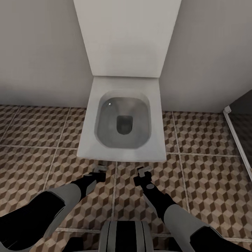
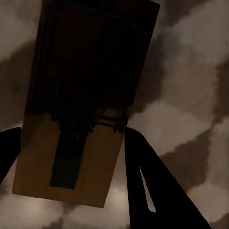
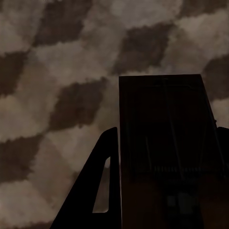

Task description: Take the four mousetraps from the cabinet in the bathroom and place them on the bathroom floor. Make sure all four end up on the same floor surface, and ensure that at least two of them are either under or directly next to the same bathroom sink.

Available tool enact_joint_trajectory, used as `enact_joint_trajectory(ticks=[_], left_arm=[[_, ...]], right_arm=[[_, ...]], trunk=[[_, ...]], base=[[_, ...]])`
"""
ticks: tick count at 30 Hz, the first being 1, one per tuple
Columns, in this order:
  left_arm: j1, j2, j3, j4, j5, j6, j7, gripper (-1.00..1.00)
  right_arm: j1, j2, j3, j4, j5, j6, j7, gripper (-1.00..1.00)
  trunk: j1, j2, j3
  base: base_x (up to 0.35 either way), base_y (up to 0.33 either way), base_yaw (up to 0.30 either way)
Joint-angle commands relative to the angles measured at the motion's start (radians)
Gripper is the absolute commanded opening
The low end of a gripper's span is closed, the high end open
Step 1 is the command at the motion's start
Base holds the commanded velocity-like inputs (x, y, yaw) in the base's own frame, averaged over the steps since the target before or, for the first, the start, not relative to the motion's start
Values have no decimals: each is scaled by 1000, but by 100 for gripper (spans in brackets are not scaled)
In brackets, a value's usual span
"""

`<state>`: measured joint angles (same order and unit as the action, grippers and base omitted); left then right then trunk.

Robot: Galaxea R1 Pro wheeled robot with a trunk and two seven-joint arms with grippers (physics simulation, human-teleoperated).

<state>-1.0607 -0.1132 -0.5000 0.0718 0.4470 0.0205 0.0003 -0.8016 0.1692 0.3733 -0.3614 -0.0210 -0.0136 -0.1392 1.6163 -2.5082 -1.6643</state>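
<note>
The bathroom floor (image 1: 210,147) is spreading across the lower half of the head view, with its brown-and-beige cube tiles. A white toilet (image 1: 122,119) is sitting in the middle of that view, against the pale wall (image 1: 35,52). This is not the sink, so I think the robot is not yet at the place where two traps should go.

Both arms are reaching forward in the lower middle of the head view, just in front of the toilet's front edge. The left gripper (image 1: 99,171) is sitting a little left of center, and the right gripper (image 1: 142,172) a little right of center. They are side by side and about the same way from the floor.

In the left wrist view, the left gripper (image 2: 71,143) is holding a mousetrap (image 2: 81,119) between its two dark fingers (image 2: 152,181). The board's long side is running straight out along the fingers, away from the camera. In the right wrist view, the right gripper (image 3: 167,143) is holding a second mousetrap (image 3: 167,143) the same way, with a finger (image 3: 95,191) tight against its side. Both traps are hanging over the tiles, so the floor is lying straight ahead of each one.
</note>
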Motion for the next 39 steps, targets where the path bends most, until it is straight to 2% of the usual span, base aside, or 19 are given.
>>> enact_joint_trajectory(ticks=[1, 39], left_arm=[[-1, -1, -9, 2, 6, 2, -2, -100], [0, -3, -26, -2, 3, 28, 9, -100]], right_arm=[[-1, 0, 7, 1, -4, -2, -5, -100], [-1, 0, 7, 1, -2, -2, -6, -100]], trunk=[[0, 0, 0], [0, 0, 0]], base=[[0, 0, 0], [0, 0, 0]])
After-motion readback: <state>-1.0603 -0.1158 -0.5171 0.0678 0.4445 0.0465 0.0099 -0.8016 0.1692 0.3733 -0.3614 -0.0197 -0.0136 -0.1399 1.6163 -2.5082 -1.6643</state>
